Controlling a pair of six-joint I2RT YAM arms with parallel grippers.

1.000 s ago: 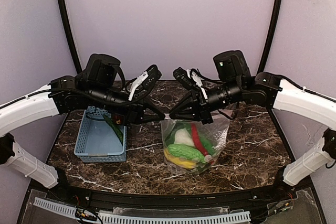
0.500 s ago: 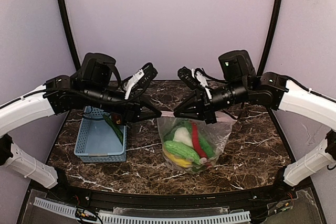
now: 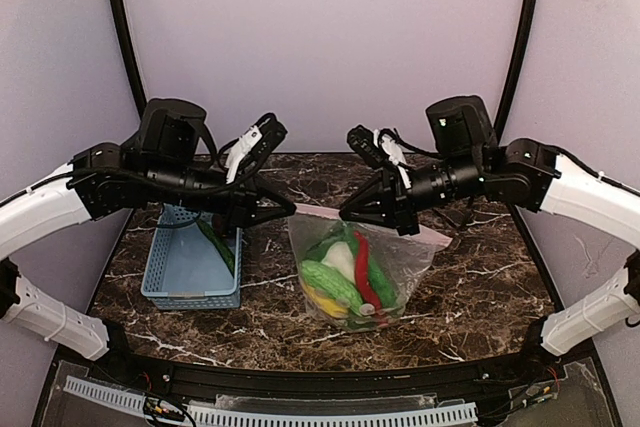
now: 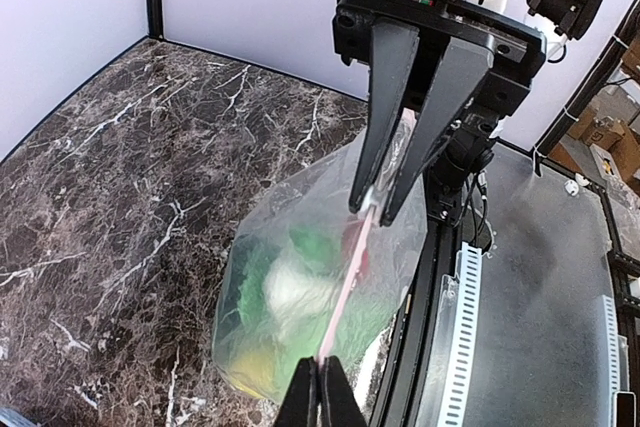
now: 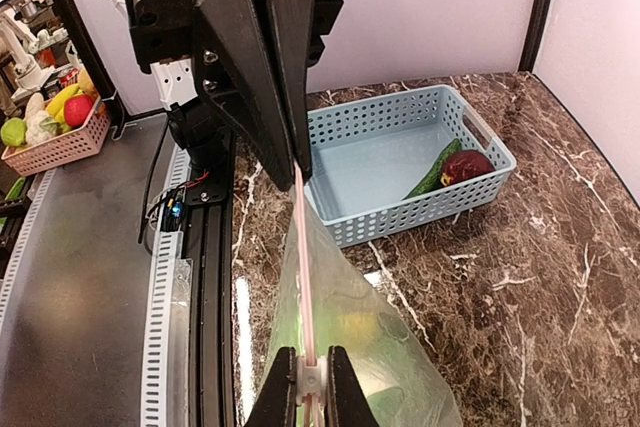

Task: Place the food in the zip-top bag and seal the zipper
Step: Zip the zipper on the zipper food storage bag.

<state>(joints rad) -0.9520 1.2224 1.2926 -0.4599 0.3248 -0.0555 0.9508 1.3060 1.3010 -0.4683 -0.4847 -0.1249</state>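
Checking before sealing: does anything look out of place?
A dark red fruit and a long green piece lie in the light blue plastic basket, while the left gripper and right gripper pinch the pale zipper strip of the clear plastic bag.

left pincer (image 3: 290, 210): moved left, holding the left end of the thin pale seal strip (image 3: 318, 210)
right pincer (image 3: 346, 213): slid right, away from the left one
strip between pincers: short stretch before, longer now
clear crinkly plastic bag (image 3: 405, 265): mouth pulled wider, left corner further left
toy vegetables (image 3: 335, 282): shifted left inside bag
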